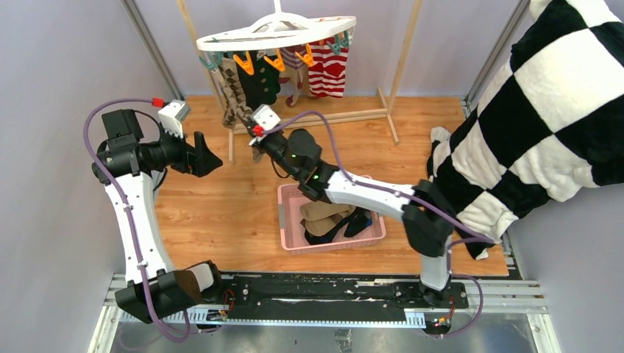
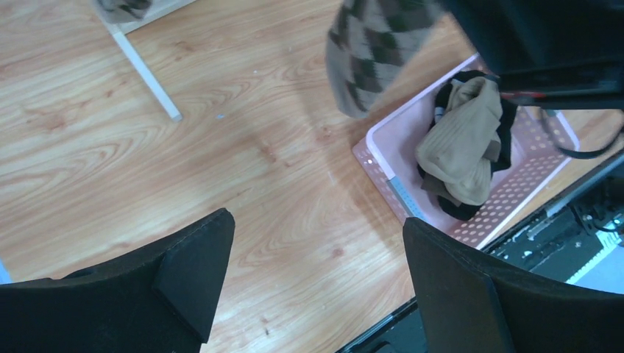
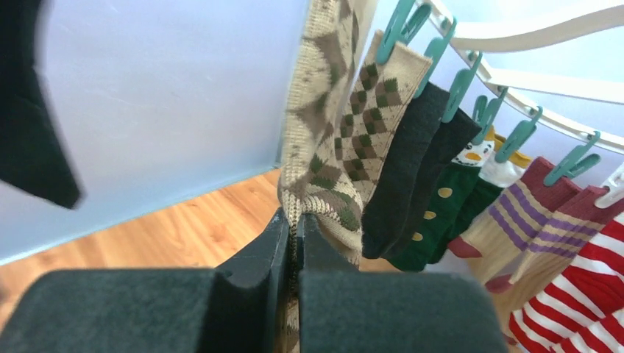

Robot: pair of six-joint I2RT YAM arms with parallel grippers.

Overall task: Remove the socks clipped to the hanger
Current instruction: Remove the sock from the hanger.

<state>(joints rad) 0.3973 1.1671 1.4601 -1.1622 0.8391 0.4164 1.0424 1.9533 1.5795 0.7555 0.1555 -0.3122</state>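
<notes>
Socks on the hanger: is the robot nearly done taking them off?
Not yet. Tan and black socks already lie in the pink basket. The right fingers are shut on an argyle sock, which hangs from the hanger. Dark, green and striped socks remain clipped. The left fingers are open and empty.

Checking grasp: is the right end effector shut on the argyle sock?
Yes, the right end effector is closed tight on the argyle sock.

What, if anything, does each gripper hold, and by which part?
The right gripper is shut on the argyle sock, pinching its lower part. The left gripper is open and holds nothing.
</notes>
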